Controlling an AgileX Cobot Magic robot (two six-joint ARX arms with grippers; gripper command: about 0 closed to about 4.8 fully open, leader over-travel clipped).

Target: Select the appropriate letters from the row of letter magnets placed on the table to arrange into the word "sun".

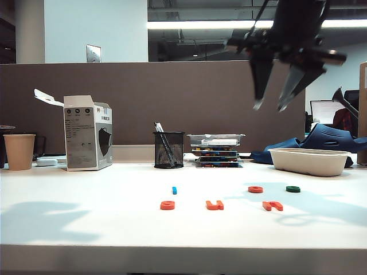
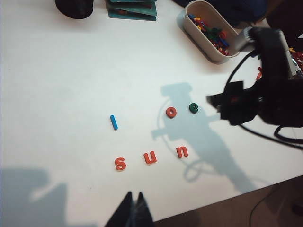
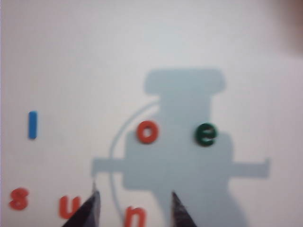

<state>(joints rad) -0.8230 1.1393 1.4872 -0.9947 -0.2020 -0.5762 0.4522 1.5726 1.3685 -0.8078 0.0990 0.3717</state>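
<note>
Three orange-red letters lie in a line near the table's point(image 1: 69, 217) front: the "s" point(image 1: 167, 205), the "u" point(image 1: 214, 205) and the "n" point(image 1: 273, 205). The left wrist view reads them as "s" point(image 2: 120, 163), "u" point(image 2: 149, 157), "n" point(image 2: 182, 152). My right gripper point(image 1: 269, 107) hangs high above the right side of the table, open and empty. Its wrist view looks down on the "n" point(image 3: 135, 216) between its fingertips point(image 3: 94, 194), far below. My left gripper point(image 2: 134, 196) is shut with nothing in it, hovering off the table's front edge, and does not show in the exterior view.
Behind the word lie an orange "o" point(image 1: 256, 189), a green letter point(image 1: 293, 189) and a small blue bar point(image 1: 174, 190). At the back stand a white tray point(image 1: 308, 161) of loose letters, a black mesh pen holder point(image 1: 168, 150), stacked boxes point(image 1: 216, 150), a carton point(image 1: 87, 133) and a paper cup point(image 1: 19, 151).
</note>
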